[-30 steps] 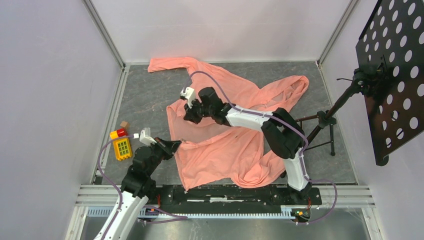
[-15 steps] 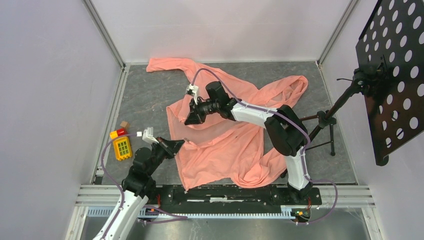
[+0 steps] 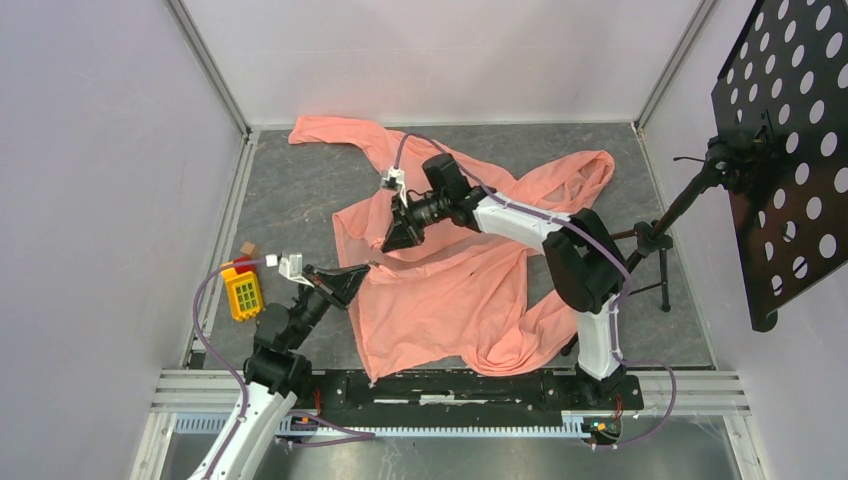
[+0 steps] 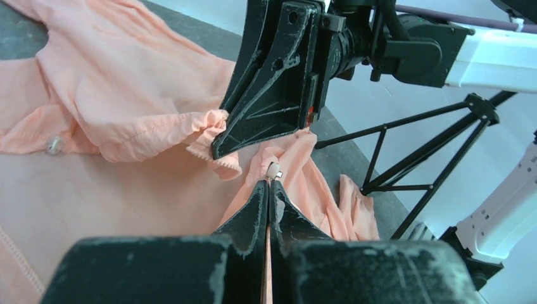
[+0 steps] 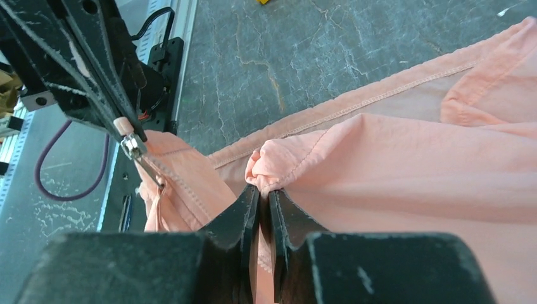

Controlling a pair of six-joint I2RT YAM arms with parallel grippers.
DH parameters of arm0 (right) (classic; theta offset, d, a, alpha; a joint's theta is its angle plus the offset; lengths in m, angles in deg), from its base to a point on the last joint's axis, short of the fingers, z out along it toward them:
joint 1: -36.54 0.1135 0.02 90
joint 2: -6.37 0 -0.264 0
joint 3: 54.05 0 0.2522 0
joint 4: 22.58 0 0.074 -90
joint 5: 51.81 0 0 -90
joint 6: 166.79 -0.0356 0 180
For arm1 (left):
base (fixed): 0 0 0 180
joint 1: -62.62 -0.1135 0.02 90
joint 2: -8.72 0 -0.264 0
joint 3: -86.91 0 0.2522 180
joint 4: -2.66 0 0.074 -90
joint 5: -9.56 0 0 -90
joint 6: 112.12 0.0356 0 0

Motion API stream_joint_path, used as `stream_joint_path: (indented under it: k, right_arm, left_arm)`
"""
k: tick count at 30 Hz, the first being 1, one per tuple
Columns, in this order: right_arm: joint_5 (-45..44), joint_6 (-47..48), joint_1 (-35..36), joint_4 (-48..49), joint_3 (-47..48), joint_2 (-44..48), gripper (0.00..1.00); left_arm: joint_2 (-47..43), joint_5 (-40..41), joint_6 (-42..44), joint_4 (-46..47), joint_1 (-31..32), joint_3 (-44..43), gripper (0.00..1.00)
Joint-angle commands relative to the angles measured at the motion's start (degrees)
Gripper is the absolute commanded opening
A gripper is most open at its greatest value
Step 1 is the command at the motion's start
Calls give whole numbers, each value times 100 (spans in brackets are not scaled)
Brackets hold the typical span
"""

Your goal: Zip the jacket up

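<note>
The salmon-pink jacket [image 3: 450, 290] lies crumpled over the middle of the grey mat, one sleeve reaching to the far left corner. My left gripper [image 3: 357, 272] is shut on the jacket's front edge beside the small metal zipper slider [image 4: 273, 170], which sticks out past its fingertips. My right gripper [image 3: 390, 242] is shut on a bunched fold of jacket fabric [image 5: 269, 168] a little farther back and lifts it off the mat. In the left wrist view the right gripper [image 4: 215, 151] hangs just above and beyond my left fingertips [image 4: 261, 193].
A yellow toy block with red and brown pieces [image 3: 243, 290] sits at the mat's left edge. A black tripod stand [image 3: 655, 235] holding a perforated black board [image 3: 780, 150] stands at the right. White walls enclose the mat.
My right gripper has moved right and slightly up, lifting the fold of fabric. My left gripper has risen and shifted slightly away with the zipper edge.
</note>
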Motion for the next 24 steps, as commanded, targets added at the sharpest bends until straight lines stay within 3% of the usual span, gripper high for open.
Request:
stream_joint_path:
  k: [1, 7, 15, 24]
  right_arm:
    - [477, 549, -146, 213, -289, 828, 12]
    - [878, 1008, -197, 407, -566, 1196, 1]
    - [1385, 1305, -196, 1533, -1499, 1757, 0]
    - [1737, 683, -191, 2674, -1919, 1831, 0]
  left_arm:
    - [-106, -311, 406, 640, 19, 641, 2]
    - [1, -540, 372, 937, 22, 664, 2]
    - [189, -694, 154, 1492, 17, 703, 2]
    - [298, -857, 158, 1372, 22, 702, 2]
